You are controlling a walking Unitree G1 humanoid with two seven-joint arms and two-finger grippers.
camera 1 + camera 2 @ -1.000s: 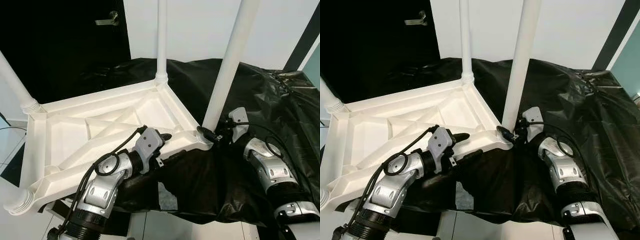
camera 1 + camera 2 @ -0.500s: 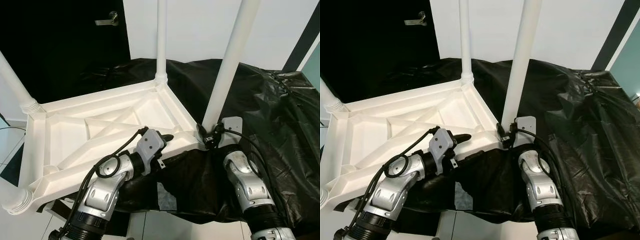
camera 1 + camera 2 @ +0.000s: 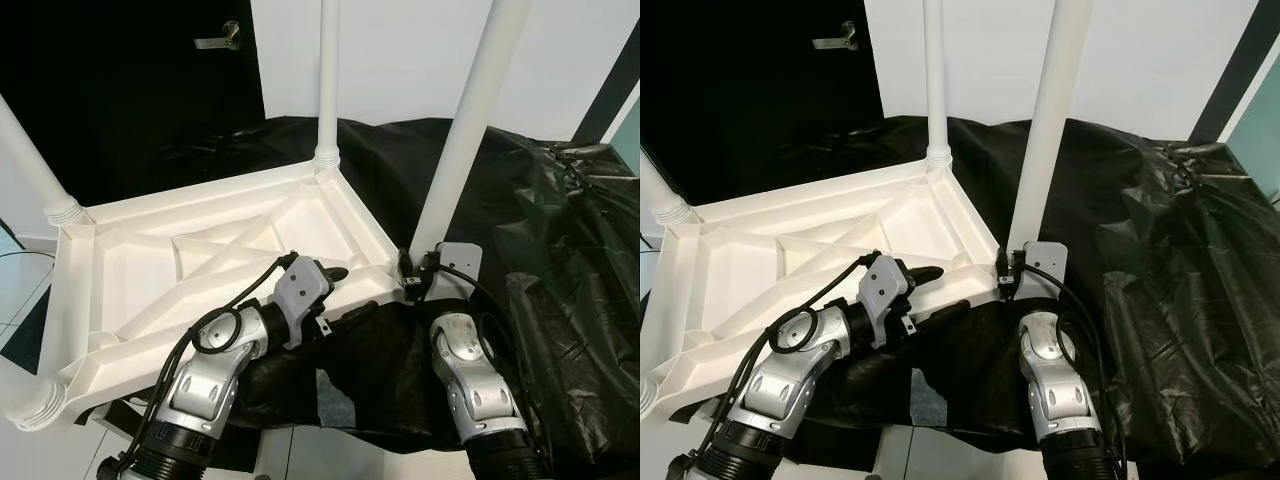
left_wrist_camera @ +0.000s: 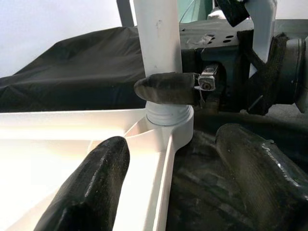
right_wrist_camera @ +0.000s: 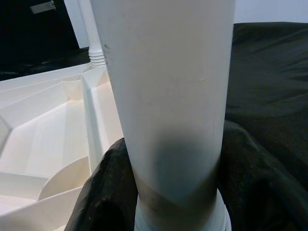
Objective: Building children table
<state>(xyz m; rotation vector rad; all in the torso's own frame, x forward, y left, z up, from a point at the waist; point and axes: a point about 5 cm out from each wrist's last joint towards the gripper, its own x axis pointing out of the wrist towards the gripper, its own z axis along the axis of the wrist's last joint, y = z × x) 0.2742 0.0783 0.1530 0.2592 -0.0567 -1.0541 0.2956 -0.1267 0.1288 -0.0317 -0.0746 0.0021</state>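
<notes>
Left eye view, from my left: the white children's table [image 3: 200, 260] lies upside down on a surface draped in black plastic sheeting [image 3: 560, 250], ribbed underside up, with its legs standing upright from the corners. My left gripper [image 3: 335, 300] sits at the near edge of the frame; in the left wrist view its fingers [image 4: 86, 192] are spread, one over the inside of the rim and the other outside over the sheeting, so they straddle the rim rather than clamp it as far as I can tell. Further right, the near-right leg [image 3: 465, 130] rises from its corner socket. My right gripper [image 3: 412, 275] is at that leg's base, and in the right wrist view its fingers [image 5: 103, 192] pinch the leg from both sides just above the threaded collar. The leg's long axis runs straight up, across those fingers, so I judge any tightening turn belongs to the right arm while the left steadies the frame.
</notes>
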